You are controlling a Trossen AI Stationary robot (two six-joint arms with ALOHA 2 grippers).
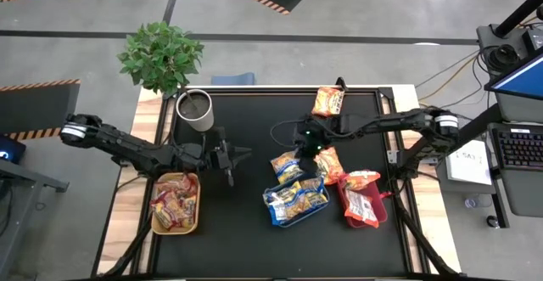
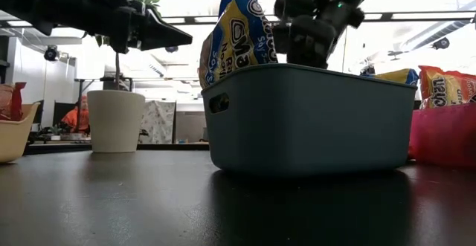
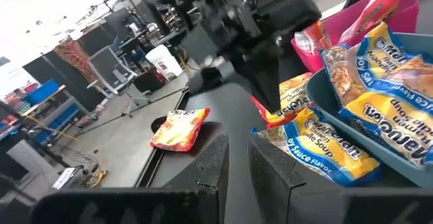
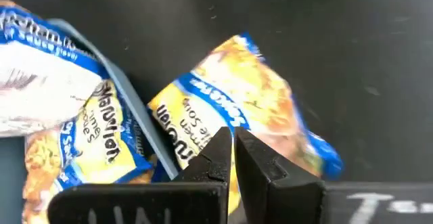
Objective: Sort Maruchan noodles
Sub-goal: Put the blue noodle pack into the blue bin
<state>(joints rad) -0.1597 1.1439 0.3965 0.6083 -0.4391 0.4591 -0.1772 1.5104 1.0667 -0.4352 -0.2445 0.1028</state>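
Note:
My right gripper (image 4: 232, 143) is shut and empty above a blue-and-yellow noodle packet (image 1: 287, 166) just beyond the far side of the blue tray (image 1: 295, 205), which holds more blue-and-yellow packets. In the low view another packet (image 2: 238, 30) stands tall behind the tray wall (image 2: 312, 120). Orange packets lie flat on the table, one beside the right gripper (image 1: 329, 164) and one at the far edge (image 1: 327, 101). The red tray (image 1: 363, 203) holds red packets, and the yellow tray (image 1: 176, 203) holds several packets. My left gripper (image 1: 233, 158) hovers past the yellow tray, open by a narrow gap and empty. My right gripper has its two closed fingers over the blue-and-yellow packet, coming from above and pointing down. The packet lies flat on the table with its printed face showing.
A plant in a white pot stands at the table's far left corner. Bare black mat (image 1: 246, 221) lies between the yellow and blue trays. Cables and a keyboard sit off the table's right side.

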